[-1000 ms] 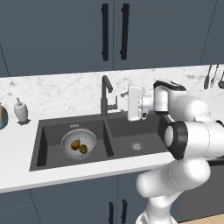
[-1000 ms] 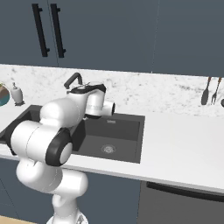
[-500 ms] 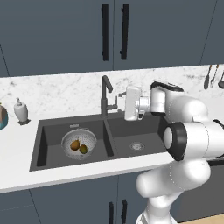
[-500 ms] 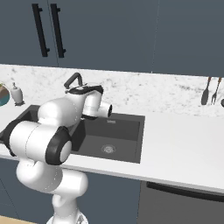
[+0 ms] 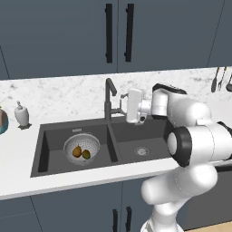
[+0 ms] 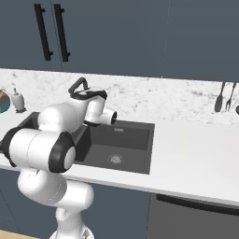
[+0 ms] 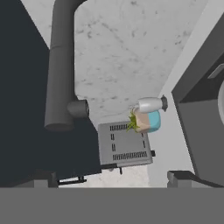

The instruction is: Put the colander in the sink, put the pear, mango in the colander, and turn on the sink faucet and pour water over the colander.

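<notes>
The sink faucet [image 5: 109,99] stands upright at the back rim of the sink [image 5: 118,147], on the divider between the basins, and my claw [image 5: 121,109] hangs open just to its right, at lever height. I judge a short push leftward would reach the lever. It's a dark hooked pipe, no water running. The colander [image 5: 81,148], holding two fruits, sits left of the faucet.
</notes>
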Robot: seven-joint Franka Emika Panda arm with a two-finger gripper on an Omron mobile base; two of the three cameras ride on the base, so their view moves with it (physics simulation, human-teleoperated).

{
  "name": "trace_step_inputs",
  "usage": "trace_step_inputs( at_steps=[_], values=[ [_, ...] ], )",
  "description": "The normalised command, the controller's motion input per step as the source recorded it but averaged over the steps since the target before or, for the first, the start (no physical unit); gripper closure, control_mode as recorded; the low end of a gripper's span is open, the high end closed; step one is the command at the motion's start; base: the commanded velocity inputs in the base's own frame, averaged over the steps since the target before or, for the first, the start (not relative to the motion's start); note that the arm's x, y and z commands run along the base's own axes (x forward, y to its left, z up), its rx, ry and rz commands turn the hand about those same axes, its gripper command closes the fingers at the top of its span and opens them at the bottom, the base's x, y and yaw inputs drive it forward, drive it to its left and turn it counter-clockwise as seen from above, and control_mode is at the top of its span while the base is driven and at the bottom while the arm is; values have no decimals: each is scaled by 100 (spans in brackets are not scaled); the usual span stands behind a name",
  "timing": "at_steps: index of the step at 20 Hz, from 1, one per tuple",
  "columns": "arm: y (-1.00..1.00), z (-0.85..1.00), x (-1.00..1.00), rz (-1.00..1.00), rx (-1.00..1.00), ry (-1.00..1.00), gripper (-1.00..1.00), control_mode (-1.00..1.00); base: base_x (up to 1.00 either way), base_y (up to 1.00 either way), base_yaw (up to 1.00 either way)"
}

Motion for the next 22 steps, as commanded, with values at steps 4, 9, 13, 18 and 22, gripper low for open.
trace_step_inputs(
  at_steps=[4,9,13,18,22],
  values=[
    [2,0,22,-6,0,0,-100,-100,0,0,0],
    [10,-1,12,-4,0,0,-100,-100,0,0,0],
    [9,0,12,-2,0,0,-100,-100,0,0,0],
    [15,0,6,0,0,0,-100,-100,0,0,0],
    [16,-1,3,0,0,0,-100,-100,0,0,0]
  ],
)
